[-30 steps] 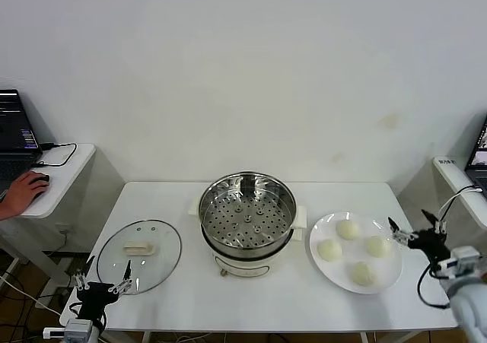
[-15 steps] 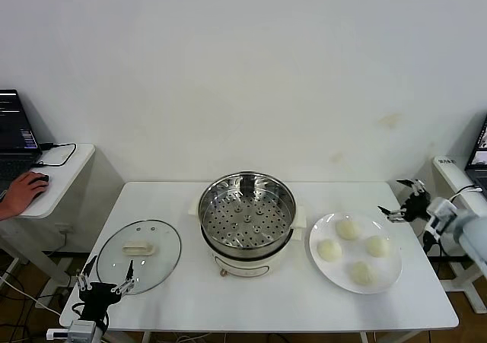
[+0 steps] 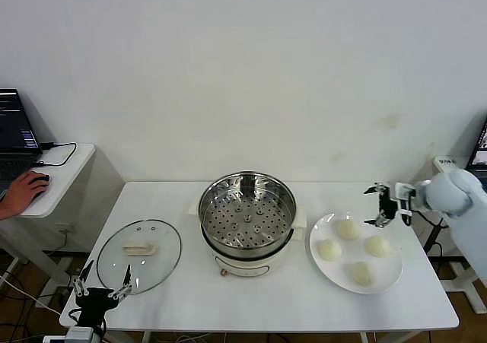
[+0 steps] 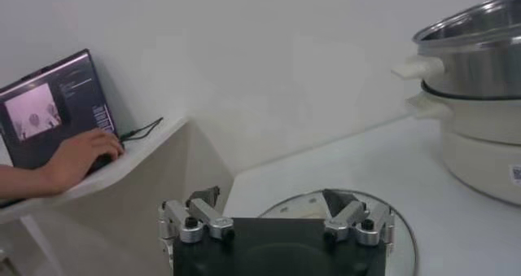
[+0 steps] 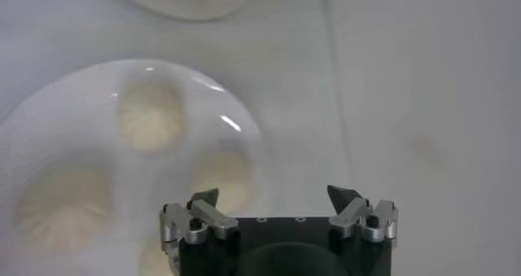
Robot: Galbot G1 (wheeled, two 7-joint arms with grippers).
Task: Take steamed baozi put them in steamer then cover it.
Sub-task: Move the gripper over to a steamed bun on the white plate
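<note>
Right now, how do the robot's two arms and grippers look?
The right arm has a smooth, rounded pale grey-white shell. Both the right gripper and the left gripper have black bodies, silver metal finger links and dark pointed tips. A black cable hangs beside the right arm.

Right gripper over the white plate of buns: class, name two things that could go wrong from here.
1. The open right gripper hangs at the round white plate's far rim; descending there, it could strike the rim and miss a cream-white bun.
2. The four buns lie close together, so open fingers around one may nudge its neighbours.
</note>
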